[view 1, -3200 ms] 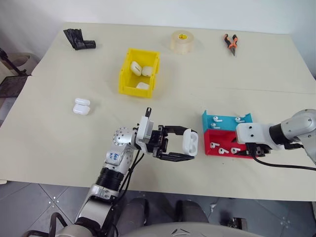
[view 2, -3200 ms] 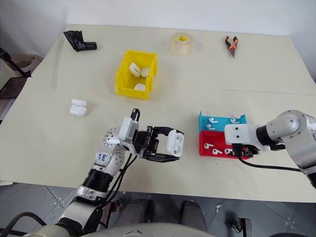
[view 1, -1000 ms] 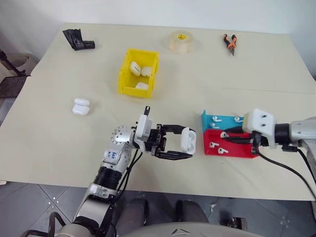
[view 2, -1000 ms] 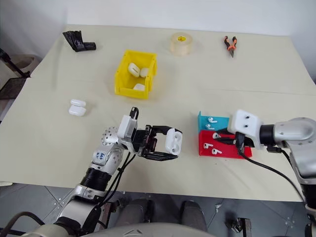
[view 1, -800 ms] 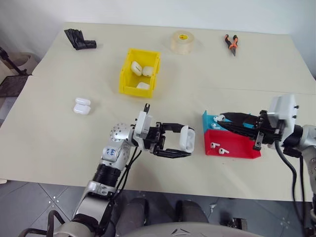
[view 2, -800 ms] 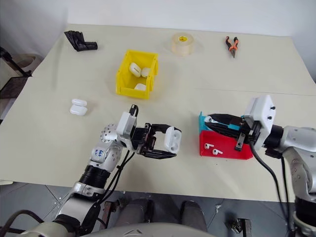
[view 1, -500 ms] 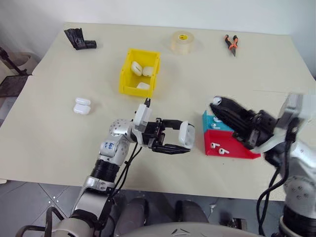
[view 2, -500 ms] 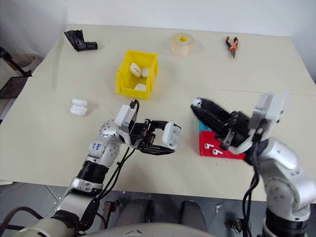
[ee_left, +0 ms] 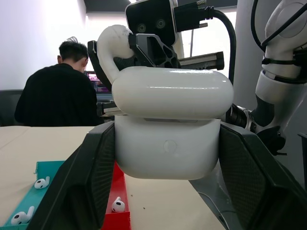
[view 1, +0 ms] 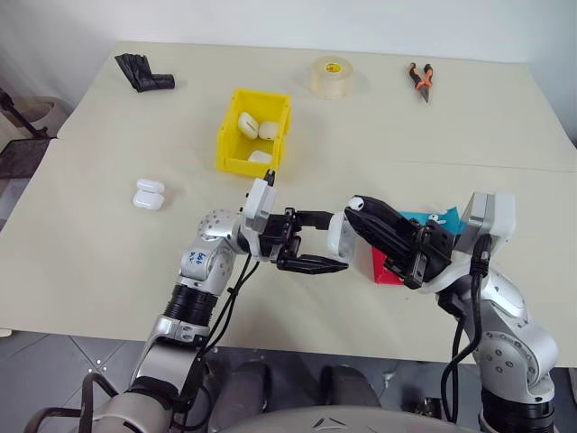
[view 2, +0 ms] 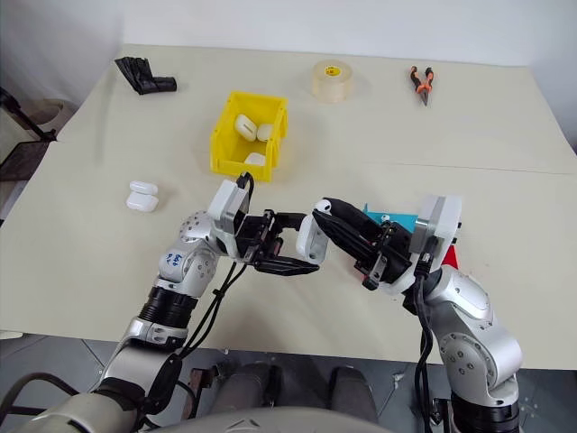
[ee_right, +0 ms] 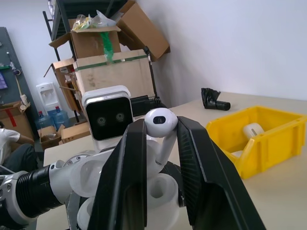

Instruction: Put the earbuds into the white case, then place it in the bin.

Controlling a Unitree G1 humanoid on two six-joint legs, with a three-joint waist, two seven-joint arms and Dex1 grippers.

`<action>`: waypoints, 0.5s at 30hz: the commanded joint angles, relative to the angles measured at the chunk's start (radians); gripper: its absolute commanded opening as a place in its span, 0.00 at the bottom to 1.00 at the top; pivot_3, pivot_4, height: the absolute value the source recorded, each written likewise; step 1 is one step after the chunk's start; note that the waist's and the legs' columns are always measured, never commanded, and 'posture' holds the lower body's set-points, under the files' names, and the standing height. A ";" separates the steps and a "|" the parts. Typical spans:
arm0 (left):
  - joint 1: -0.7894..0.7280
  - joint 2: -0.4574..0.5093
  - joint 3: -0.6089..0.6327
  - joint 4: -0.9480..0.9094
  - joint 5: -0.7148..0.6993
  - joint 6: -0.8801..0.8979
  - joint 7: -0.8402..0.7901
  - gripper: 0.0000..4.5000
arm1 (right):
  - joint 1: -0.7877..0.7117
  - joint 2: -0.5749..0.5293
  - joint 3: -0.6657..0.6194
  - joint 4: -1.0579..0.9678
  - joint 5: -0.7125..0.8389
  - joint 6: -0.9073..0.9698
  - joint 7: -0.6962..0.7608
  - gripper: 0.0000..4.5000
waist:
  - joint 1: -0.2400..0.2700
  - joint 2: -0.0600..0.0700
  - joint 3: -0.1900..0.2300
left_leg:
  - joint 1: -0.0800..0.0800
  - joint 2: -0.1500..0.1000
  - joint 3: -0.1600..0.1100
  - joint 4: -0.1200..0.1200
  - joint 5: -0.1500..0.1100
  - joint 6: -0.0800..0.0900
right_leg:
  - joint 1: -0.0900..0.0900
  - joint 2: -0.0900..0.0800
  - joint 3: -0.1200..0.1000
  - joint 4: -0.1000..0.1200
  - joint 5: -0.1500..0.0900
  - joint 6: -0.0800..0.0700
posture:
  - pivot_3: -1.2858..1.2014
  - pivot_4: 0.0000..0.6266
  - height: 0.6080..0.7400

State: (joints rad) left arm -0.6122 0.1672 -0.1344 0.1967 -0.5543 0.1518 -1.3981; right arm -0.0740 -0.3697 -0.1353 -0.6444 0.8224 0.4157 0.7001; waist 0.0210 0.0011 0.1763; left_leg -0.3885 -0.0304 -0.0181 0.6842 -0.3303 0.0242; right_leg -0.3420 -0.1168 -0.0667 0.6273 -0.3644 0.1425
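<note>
left claw (view 1: 335, 244): clamped on the white case (view 1: 336, 236), one finger on each side, lid open, held up over the table (view 1: 108, 262), in front of the yellow bin (view 1: 253, 132)
right claw (view 1: 354, 205): fingers nearly together, pinching one earbud (ee_right: 159, 122) by its head, stem pointing down at the open case
earbud vs case: right at the case mouth, just above it; touching or not, cannot tell
yellow bin: behind the held case, three more white cases (view 1: 257, 125) inside
spare case (view 1: 149, 193): one on the table, left of the bin and nearer the robot
blue tray (view 1: 431, 217): right of the held case, partly behind the right arm, earbud (ee_left: 41, 182) in it
red tray (view 1: 386, 272): touching the blue tray on its near side, earbud (ee_left: 117, 205) in it
tape roll (view 1: 330, 76): far side of the table, right of the bin
pliers (view 1: 419, 79): right of the tape
black bag (view 1: 142, 71): far left of the bin
person (ee_left: 56, 94): seated beyond the table, back turned
</note>
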 commanded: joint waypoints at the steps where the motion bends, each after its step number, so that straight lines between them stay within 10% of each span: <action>1: 0.010 -0.005 0.013 -0.054 -0.027 0.003 0.007 0.62 | -0.009 -0.002 0.001 -0.009 0.015 -0.017 -0.012 0.12 | 0.000 0.000 0.000 | 0.000 0.000 0.000 0.000 0.000 0.000 | 0.000 0.000 0.000 0.000 0.000 0.000 | 0.52 0.24 1.00; 15: 0.004 -0.006 0.019 -0.055 -0.029 0.013 0.018 0.62 | 0.022 -0.022 0.038 0.023 -0.031 -0.059 0.033 0.12 | 0.001 0.000 0.000 | 0.000 0.000 0.000 0.000 0.000 0.000 | 0.000 0.000 0.001 0.000 0.000 0.000 | 0.52 0.24 1.00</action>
State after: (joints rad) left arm -0.6050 0.1699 -0.1333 0.1761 -0.5554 0.1682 -1.3881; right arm -0.0632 -0.3797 -0.1036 -0.6186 0.7891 0.3664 0.7140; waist 0.0219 0.0011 0.1763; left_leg -0.3885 -0.0306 -0.0180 0.6841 -0.3303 0.0242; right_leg -0.3420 -0.1169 -0.0660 0.6272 -0.3644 0.1425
